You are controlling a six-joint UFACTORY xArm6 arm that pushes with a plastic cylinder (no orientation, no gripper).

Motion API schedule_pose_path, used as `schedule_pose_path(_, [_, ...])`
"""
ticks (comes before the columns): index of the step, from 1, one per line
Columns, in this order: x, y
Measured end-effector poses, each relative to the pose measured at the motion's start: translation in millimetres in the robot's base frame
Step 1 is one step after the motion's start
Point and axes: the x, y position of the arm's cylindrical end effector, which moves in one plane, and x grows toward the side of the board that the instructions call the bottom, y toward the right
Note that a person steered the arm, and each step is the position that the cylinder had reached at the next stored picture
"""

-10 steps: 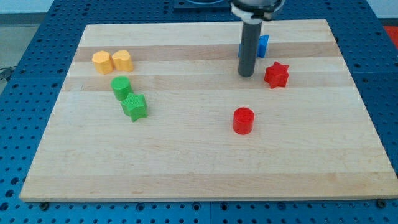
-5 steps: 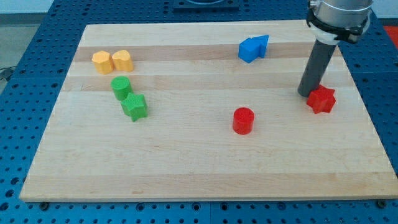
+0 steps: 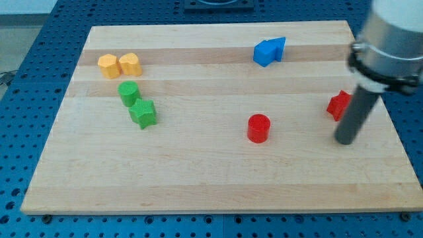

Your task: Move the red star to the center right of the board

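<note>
The red star lies near the board's right edge, about mid-height, partly hidden behind my rod. My tip sweeps low over the board just below the star, toward the view's bottom. A red cylinder sits left of my tip, near the board's middle.
Two blue blocks touch each other at the top centre-right. Two yellow blocks sit side by side at the top left. A green cylinder and a green star lie below them. The wooden board rests on a blue perforated table.
My rod pushed the red star from the upper middle to the right side, then swung past it to just below it. The star has stayed put over the last half second.
</note>
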Motion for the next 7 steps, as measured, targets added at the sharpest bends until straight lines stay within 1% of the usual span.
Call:
schedule_pose_path(1, [-1.6, 23.0])
schedule_pose_path(2, [-3.1, 12.9])
schedule_pose_path(3, [-2.3, -19.8])
schedule_pose_path(4, [-41.9, -23.6])
schedule_pose_path(5, [-57.2, -23.6])
schedule_pose_path(7, [-58.1, -26.0])
